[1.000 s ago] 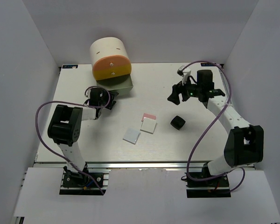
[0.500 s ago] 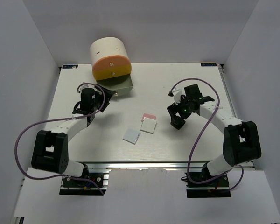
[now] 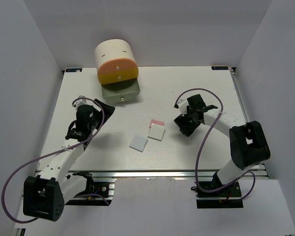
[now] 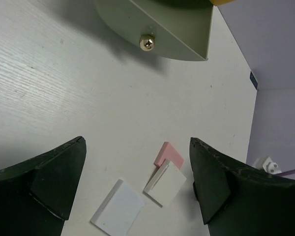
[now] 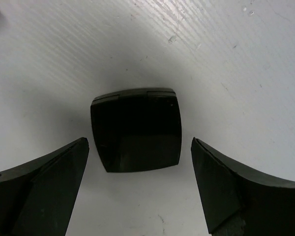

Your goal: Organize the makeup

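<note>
Right gripper (image 5: pixel 137 142): fingers spread, straddling the black compact (image 5: pixel 136 129), which lies flat on the table (image 5: pixel 226 59) with a gap on each side. One second earlier this gripper was farther back, clear of the compact.

Left gripper (image 4: pixel 136 147): fingers spread, empty, withdrawn from the green drawer (image 4: pixel 167 29).

In the top view the right gripper hides the compact. The pink square (image 3: pixel 158 121) is partly covered by a white square (image 3: pixel 157 132).

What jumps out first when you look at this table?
The big cream cylinder with its orange front, at the far left of the table, a green drawer jutting out below it. Then the right gripper, open, poised over a black compact, with white and pink squares lying mid-table.
</note>
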`<action>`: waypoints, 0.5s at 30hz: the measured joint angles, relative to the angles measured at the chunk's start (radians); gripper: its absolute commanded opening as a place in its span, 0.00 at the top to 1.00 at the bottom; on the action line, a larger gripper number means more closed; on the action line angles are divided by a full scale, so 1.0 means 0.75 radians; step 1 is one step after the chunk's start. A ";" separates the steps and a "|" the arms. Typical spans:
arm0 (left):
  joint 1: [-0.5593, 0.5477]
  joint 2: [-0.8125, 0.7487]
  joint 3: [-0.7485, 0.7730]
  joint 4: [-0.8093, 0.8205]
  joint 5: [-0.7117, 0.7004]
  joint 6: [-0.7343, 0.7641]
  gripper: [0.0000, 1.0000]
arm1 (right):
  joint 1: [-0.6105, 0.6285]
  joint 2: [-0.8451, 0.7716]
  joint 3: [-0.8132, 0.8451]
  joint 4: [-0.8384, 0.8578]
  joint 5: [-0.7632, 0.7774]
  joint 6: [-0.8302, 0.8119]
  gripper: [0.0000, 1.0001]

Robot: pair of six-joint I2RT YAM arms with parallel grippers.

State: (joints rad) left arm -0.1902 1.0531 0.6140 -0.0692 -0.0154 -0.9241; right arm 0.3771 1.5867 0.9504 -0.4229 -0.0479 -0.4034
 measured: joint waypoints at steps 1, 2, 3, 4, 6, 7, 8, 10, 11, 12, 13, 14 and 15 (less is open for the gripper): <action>-0.001 -0.031 -0.016 -0.017 -0.006 0.001 0.05 | 0.000 0.015 0.000 0.013 0.007 -0.003 0.11; -0.001 -0.061 -0.034 -0.026 -0.009 0.000 0.05 | 0.000 0.034 0.000 0.024 0.013 -0.007 0.11; -0.001 -0.094 -0.055 -0.034 -0.012 -0.001 0.05 | 0.000 0.051 0.000 0.031 0.016 -0.012 0.11; -0.001 -0.121 -0.074 -0.045 -0.014 -0.001 0.05 | 0.000 0.066 0.000 0.038 0.018 -0.017 0.12; -0.001 -0.177 -0.115 -0.067 -0.014 -0.003 0.05 | 0.000 0.087 0.000 0.044 0.016 -0.031 0.18; -0.001 -0.202 -0.131 -0.080 -0.014 -0.005 0.05 | 0.000 0.094 0.001 0.046 0.011 -0.035 0.20; -0.001 -0.226 -0.144 -0.095 -0.014 -0.006 0.05 | 0.000 0.095 0.001 0.048 0.004 -0.037 0.26; -0.001 -0.279 -0.164 -0.126 -0.014 -0.006 0.05 | 0.000 0.095 0.001 0.051 -0.007 -0.050 0.40; -0.001 -0.303 -0.170 -0.138 -0.014 -0.006 0.05 | 0.000 0.095 0.000 0.052 -0.012 -0.057 0.47; -0.001 -0.325 -0.175 -0.152 -0.014 -0.006 0.05 | 0.000 0.095 -0.001 0.054 -0.015 -0.067 0.54; -0.001 -0.350 -0.179 -0.167 -0.014 -0.006 0.05 | 0.000 0.094 -0.002 0.055 -0.020 -0.074 0.71; -0.001 -0.372 -0.180 -0.179 -0.014 -0.005 0.05 | 0.000 0.092 -0.004 0.059 -0.025 -0.085 0.80; -0.001 -0.399 -0.185 -0.186 -0.014 -0.005 0.05 | 0.000 0.089 -0.006 0.060 -0.030 -0.102 0.88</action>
State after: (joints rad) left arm -0.1905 0.7536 0.4755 -0.2085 -0.0261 -0.9276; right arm 0.3771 1.6531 0.9463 -0.3782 -0.0704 -0.4797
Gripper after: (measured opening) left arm 0.947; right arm 0.746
